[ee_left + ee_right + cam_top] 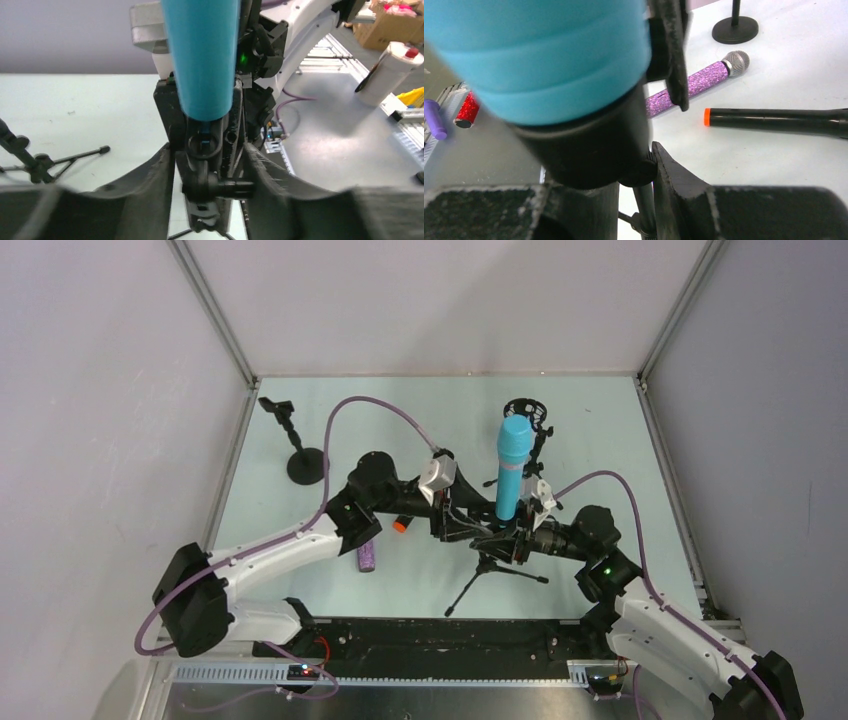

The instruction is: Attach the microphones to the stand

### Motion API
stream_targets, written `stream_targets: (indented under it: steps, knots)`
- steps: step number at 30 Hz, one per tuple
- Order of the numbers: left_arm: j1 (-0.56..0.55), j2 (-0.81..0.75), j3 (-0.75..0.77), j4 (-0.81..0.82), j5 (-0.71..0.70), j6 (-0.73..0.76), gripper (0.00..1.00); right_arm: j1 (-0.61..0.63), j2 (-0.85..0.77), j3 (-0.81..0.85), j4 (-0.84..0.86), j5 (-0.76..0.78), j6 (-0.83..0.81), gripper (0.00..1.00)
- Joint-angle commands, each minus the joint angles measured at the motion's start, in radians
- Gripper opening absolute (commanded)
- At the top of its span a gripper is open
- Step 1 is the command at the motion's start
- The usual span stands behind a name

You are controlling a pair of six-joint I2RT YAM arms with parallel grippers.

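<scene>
The turquoise microphone [512, 468] stands upright in the black clip [202, 145] of a tripod stand [495, 575] at mid-table. My left gripper [458, 523] comes from the left and is closing on the clip's joint and knob [220, 187], just below the turquoise microphone [202, 60]. My right gripper [508, 538] comes from the right and is shut on the stand's stem just below the clip's cup [589, 150]. The purple glitter microphone [704, 82] and the black microphone with the orange end [774, 120] lie on the table; both are partly under my left arm in the top view.
A round-base stand [303, 462] stands at the far left, also in the right wrist view [735, 27]. A second tripod stand with a ring mount [528, 412] stands behind the turquoise microphone. A white cylinder [385, 72] lies off the table.
</scene>
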Motion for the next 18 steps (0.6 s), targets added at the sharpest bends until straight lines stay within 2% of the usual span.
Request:
stream_targets:
  steps: [1,2,4,12,14,18]
  knots:
    - [-0.005,0.007,0.054,0.021,0.024,-0.007,0.39,0.003,-0.014,0.073,0.078,0.018,0.015,0.0]
    - [-0.005,0.008,0.055,0.02,0.02,-0.012,0.19,0.005,-0.012,0.073,0.071,0.028,0.015,0.0]
    - [-0.007,0.004,0.056,0.02,0.008,-0.019,0.03,0.009,-0.01,0.073,0.064,0.052,0.015,0.0]
    - [-0.039,-0.04,0.034,0.021,-0.159,-0.044,0.0,0.071,-0.04,0.075,0.004,0.261,-0.001,0.0]
    - [-0.056,-0.048,0.035,0.022,-0.236,-0.072,0.0,0.092,-0.048,0.075,-0.001,0.316,-0.002,0.0]
    - [-0.111,-0.07,0.026,0.022,-0.516,-0.115,0.0,0.152,-0.066,0.072,0.0,0.459,0.004,0.0]
